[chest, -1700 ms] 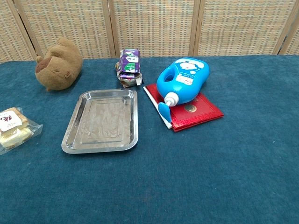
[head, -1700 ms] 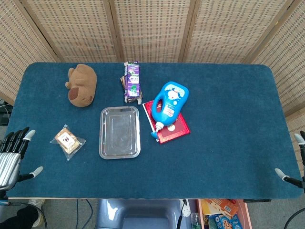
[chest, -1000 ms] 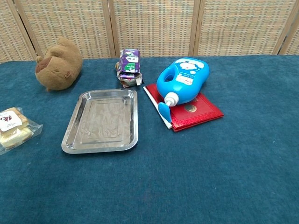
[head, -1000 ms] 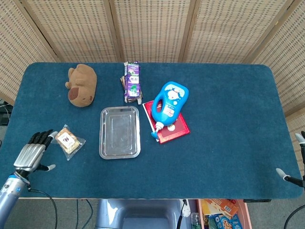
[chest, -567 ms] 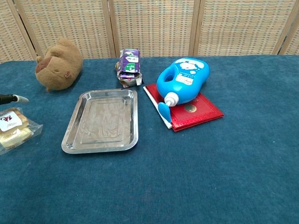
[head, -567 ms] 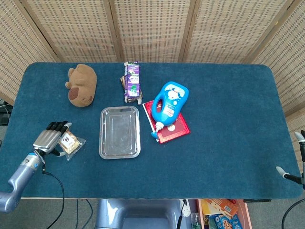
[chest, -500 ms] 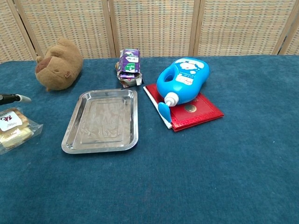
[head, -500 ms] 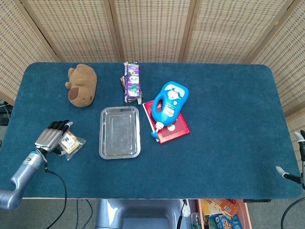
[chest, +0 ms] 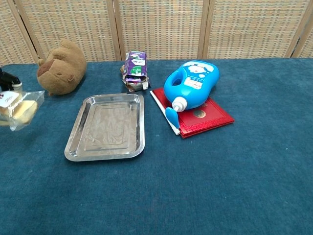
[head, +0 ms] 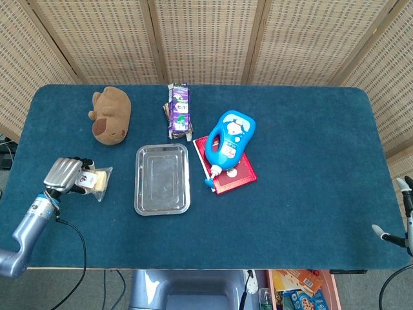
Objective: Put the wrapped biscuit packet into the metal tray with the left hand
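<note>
One left hand [head: 63, 175] gripping the wrapped biscuit packet [head: 95, 181], lifted off the table, left of the metal tray [head: 162, 179], right hand [head: 399, 223] barely in view, grip unclear.

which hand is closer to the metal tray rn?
Left. The left hand holds the biscuit packet just left of the metal tray. The right hand sits at the table's far right edge, well away from it.

I am working at a staged robot test bench, not a home: a table [head: 310, 213] covered in blue felt, woven cane screens [head: 206, 39] closing off the back, loose cables [head: 71, 252] trailing underneath, and unrelated props, a plush toy [head: 111, 115] beside a detergent bottle [head: 229, 142].
</note>
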Available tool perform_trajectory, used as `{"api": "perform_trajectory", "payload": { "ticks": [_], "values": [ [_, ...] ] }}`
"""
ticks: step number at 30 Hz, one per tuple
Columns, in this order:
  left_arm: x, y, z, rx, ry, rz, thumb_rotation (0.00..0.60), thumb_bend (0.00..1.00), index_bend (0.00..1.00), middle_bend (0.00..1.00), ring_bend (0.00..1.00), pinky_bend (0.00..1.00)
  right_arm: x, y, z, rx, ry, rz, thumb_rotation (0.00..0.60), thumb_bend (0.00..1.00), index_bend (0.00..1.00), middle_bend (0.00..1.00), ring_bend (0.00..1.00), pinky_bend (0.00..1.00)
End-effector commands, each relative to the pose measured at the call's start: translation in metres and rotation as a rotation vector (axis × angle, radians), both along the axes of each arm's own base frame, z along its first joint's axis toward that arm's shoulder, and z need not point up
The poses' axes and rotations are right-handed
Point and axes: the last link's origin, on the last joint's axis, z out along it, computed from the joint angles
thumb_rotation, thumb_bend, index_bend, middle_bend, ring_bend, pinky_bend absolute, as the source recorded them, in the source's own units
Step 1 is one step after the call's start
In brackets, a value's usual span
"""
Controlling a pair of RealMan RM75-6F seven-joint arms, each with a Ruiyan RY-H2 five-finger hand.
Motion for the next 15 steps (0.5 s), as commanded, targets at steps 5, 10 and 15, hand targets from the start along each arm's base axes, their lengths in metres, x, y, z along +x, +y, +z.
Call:
{"api": "perform_trajectory", "payload": {
  "ticks": [5, 10, 15],
  "values": [
    [0.086, 0.031, -0.015, -0.007, -0.135, -0.125, 0.6, 0.0, 0.62, 0.59, 0.45, 0.48, 0.001, -0.002, -0.001, 0.003, 0.016, 0.003, 0.6, 0.0, 0.0, 0.0, 0.0, 0.0],
    [0.122, 0.042, -0.049, -0.06, -0.129, -0.129, 0.6, 0.0, 0.62, 0.59, 0.45, 0.48, -0.001, -0.005, -0.003, 0.009, 0.021, -0.01, 0.6, 0.0, 0.0, 0.0, 0.0, 0.0],
    [0.142, 0.047, -0.083, -0.12, -0.086, -0.11, 0.6, 0.0, 0.62, 0.59, 0.45, 0.48, -0.005, -0.009, -0.003, 0.004, 0.025, -0.035, 0.6, 0.0, 0.0, 0.0, 0.0, 0.0]
  ]
}}
